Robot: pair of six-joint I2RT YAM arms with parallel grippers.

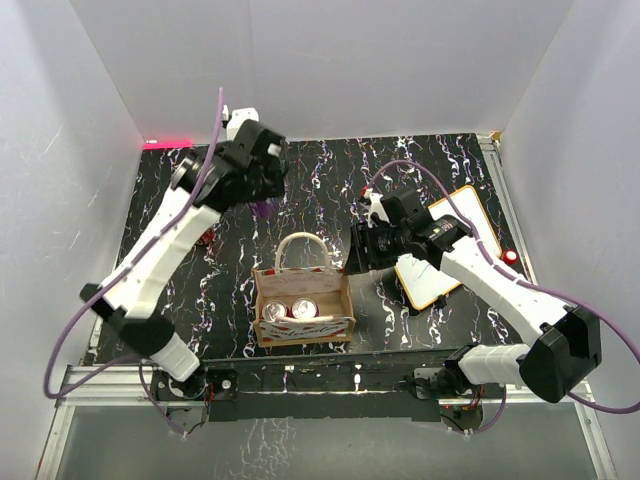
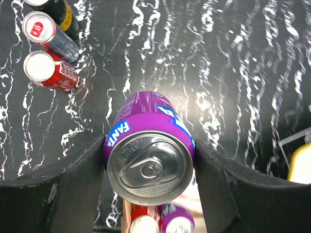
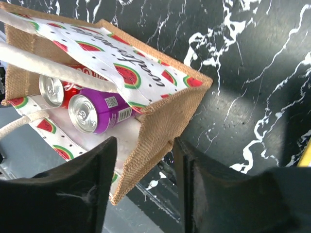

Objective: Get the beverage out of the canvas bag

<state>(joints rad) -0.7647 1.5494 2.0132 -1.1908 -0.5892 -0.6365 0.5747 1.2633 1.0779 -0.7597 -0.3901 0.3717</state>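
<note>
Small boxy canvas bag (image 1: pixel 303 305): tan burlap outside, white inside, with a white band of watermelon slices and script lettering along the rim. Two cream rope handles, one looped up at the far side, the other lying along the near rim. Standing upright and open-mouthed on the black marbled bench (image 1: pixel 330 180), close to the front edge, between the two arms.

Six cans by count. One purple Fanta can (image 2: pixel 150 160), out of the bag and over the bench behind it, clamped on both sides by the left jaws, silver top turned towards the wrist camera. Two inside the bag, tops up, side by side towards its left end: a red one (image 3: pixel 56 90) and a purple one (image 3: pixel 97 114). Three more grouped close together on the bench at the left: one dark with yellow (image 2: pixel 60 12), cut off by the edge of the view, one blue-grey with a red-marked top (image 2: pixel 51 36), one red (image 2: pixel 51 73).

Right jaws apart, set astride a corner of the bag's burlap end wall; touching it or not, cannot tell.

One orange-framed whiteboard (image 1: pixel 445 250) flat on the bench at the right, partly under the right arm (image 1: pixel 500 285)
</note>
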